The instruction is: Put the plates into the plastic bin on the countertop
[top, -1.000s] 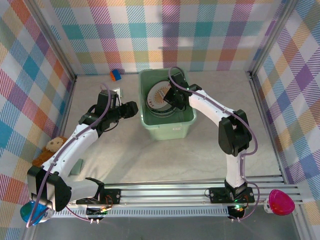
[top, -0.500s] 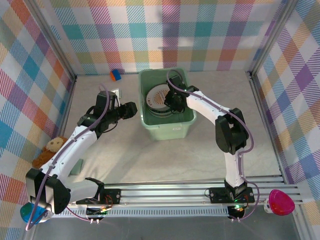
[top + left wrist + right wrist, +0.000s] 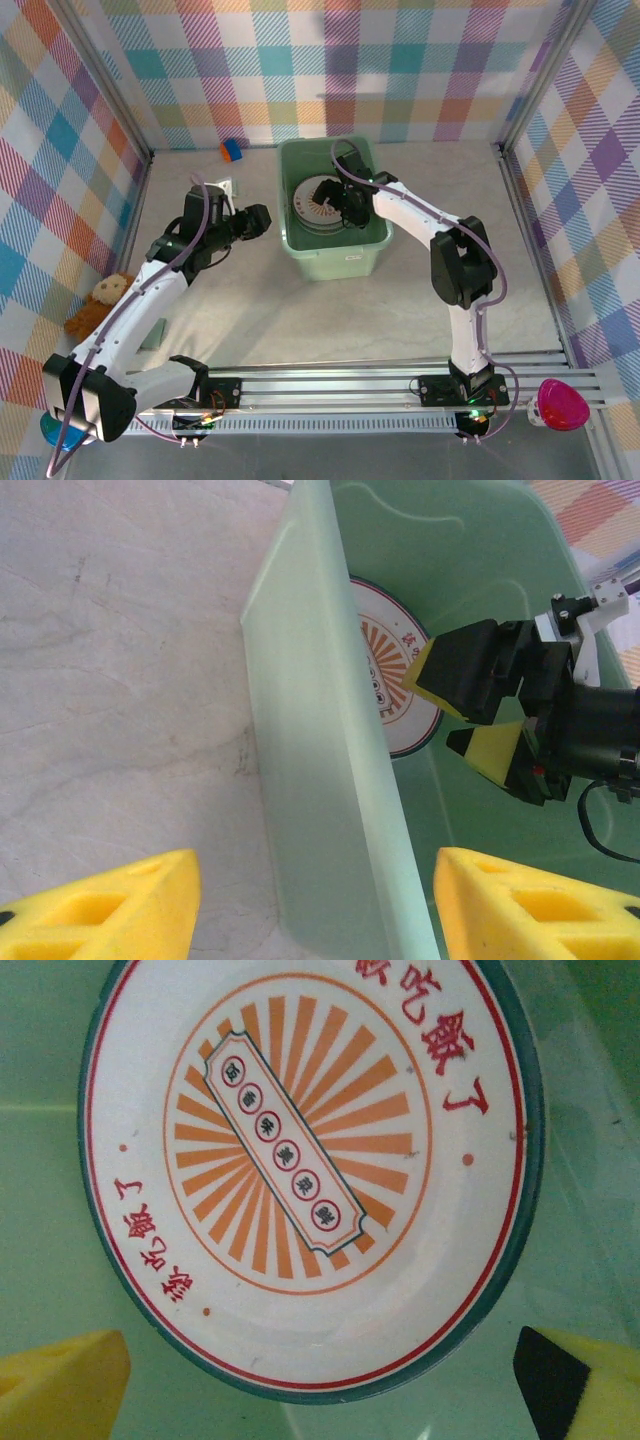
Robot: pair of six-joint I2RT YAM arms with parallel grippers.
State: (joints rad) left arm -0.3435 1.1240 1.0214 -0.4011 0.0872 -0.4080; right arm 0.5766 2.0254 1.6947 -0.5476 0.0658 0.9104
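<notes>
The plastic bin [image 3: 335, 262] stands on the countertop [image 3: 300, 320] near the back wall, about in the middle between the two sides. Inside it lies a round white plate [image 3: 312, 203] with a dark teal rim, a thin red ring, orange rays in the centre and red characters around them. In the right wrist view the plate [image 3: 310, 1110] lies on the pale green inside of the bin [image 3: 40, 1210].

The right gripper [image 3: 349, 205] reaches down into the bin, at the right edge of the plate. Its yellow fingers [image 3: 60, 1385] stand wide apart, and it holds nothing; the plate lies free below them. The left wrist view shows the same gripper [image 3: 468, 715] with its jaws spread above the plate [image 3: 385, 695].

The left gripper [image 3: 258, 220] is just beside the left wall of the bin, above the countertop [image 3: 120, 680]. Its jaws are also apart and empty, and from its own camera the bin wall [image 3: 320, 780] runs ahead between the two fingers.

By the back wall, left of the bin, lies a small blue and orange object [image 3: 232, 150].
</notes>
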